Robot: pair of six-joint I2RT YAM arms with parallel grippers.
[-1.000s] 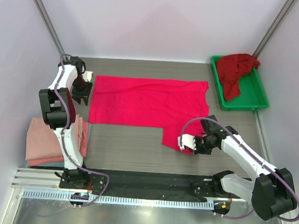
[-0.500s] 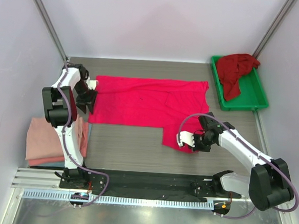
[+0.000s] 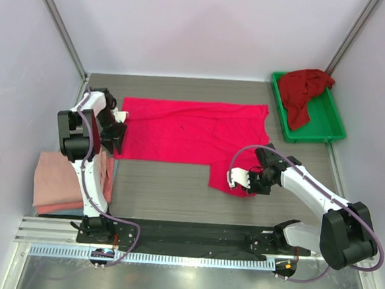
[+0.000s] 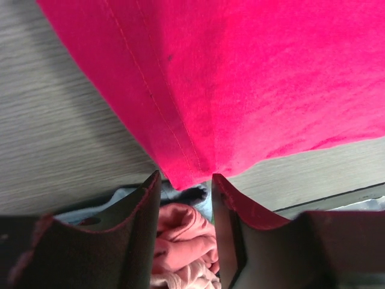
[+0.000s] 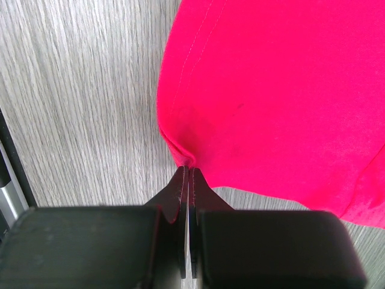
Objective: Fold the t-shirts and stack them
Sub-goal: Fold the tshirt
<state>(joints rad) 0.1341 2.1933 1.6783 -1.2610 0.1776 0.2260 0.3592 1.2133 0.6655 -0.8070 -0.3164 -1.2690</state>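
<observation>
Flat bright red t-shirt, long axis left–right; right gripper clamps its lower edge, left gripper gapes around its left corner.

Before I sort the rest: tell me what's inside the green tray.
A crumpled dark red shirt, heaped at the far end of the tray. Anything beneath it is covered.

The top camera hangs high behind the arm bases, looking steeply down over the whole table. The left wrist camera sits just behind the left gripper and sights along its fingers, very close to the bright red shirt ahead of the tips. The right wrist camera rides likewise behind the right gripper, tight on another edge of that shirt. All three views share the shirt and the table.
</observation>
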